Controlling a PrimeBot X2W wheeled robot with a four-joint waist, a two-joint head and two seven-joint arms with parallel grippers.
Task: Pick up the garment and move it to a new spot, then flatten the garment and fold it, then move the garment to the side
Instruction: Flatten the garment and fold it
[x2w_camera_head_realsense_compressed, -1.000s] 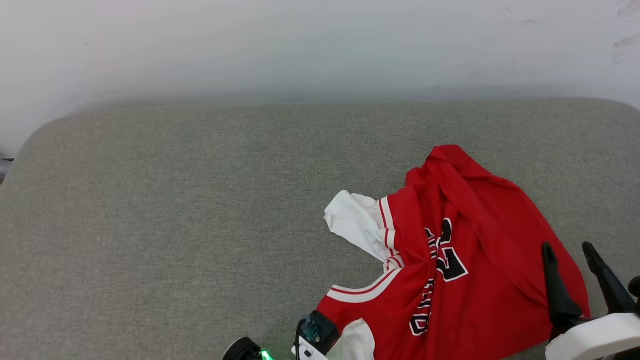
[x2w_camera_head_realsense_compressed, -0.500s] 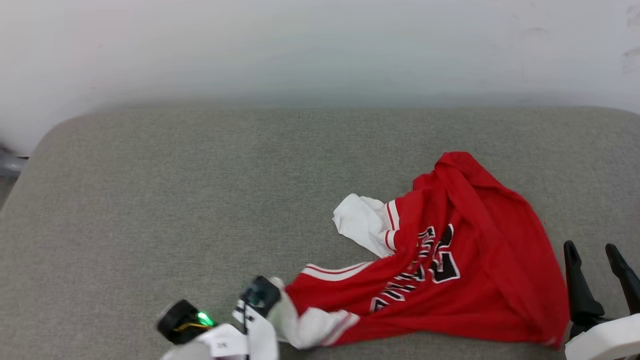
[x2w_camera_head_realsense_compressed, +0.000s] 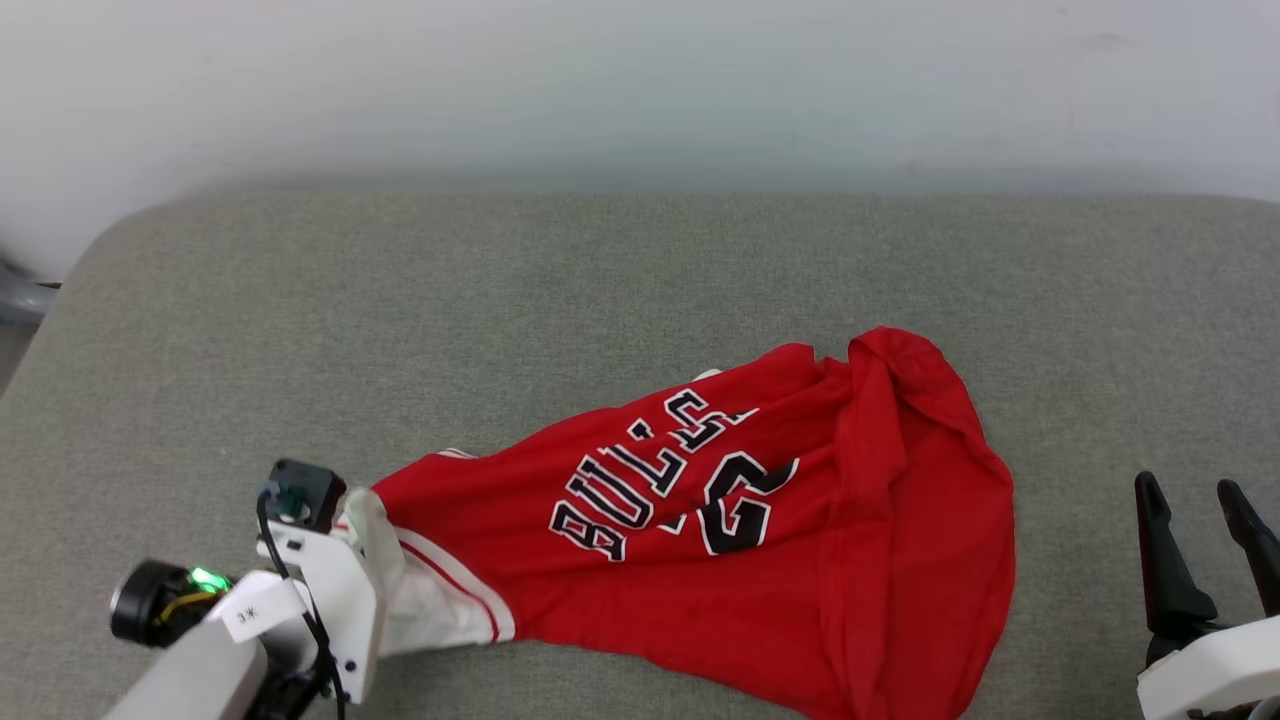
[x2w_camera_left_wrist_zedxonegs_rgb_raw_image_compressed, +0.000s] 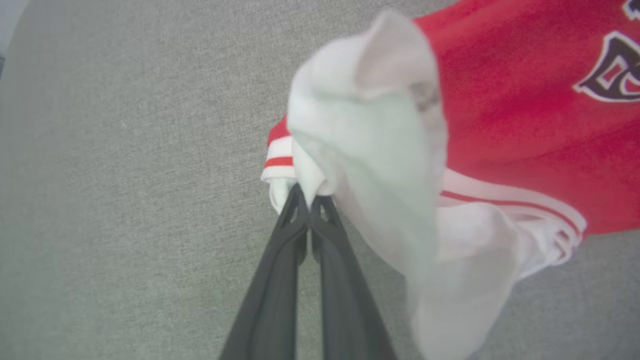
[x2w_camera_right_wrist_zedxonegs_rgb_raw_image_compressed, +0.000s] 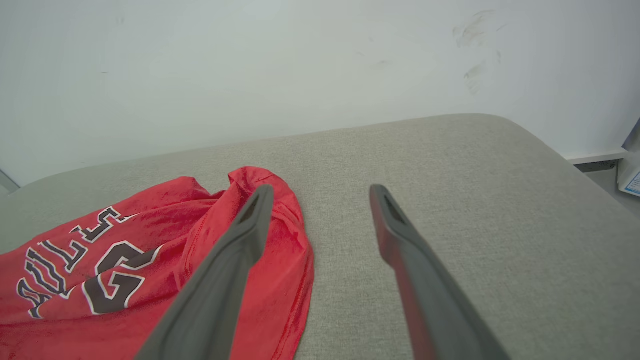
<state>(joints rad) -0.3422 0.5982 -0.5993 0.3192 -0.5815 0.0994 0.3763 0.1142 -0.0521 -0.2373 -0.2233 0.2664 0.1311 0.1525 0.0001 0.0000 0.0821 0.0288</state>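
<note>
Near the front edge of the grey padded surface (x2w_camera_head_realsense_compressed: 520, 300), across its middle and right half, the garment (x2w_camera_head_realsense_compressed: 780, 520) lies stretched out sideways, red body up, with its black, white-outlined lettering and number showing. Its far end is bunched in folds toward the right, and its white sleeve with red-striped trim reaches toward the front left corner. At that sleeve the left gripper (x2w_camera_left_wrist_zedxonegs_rgb_raw_image_compressed: 309, 202) has its jaws pressed together, pinching the white fabric at the fingertips, with loose sleeve cloth draped beside them. Close to the front right corner the right gripper (x2w_camera_head_realsense_compressed: 1187, 487) hovers with its jaws spread wide, holding nothing, near the garment's right edge but apart from it. A pale wall (x2w_camera_head_realsense_compressed: 640, 90) rises behind the surface's back edge.
</note>
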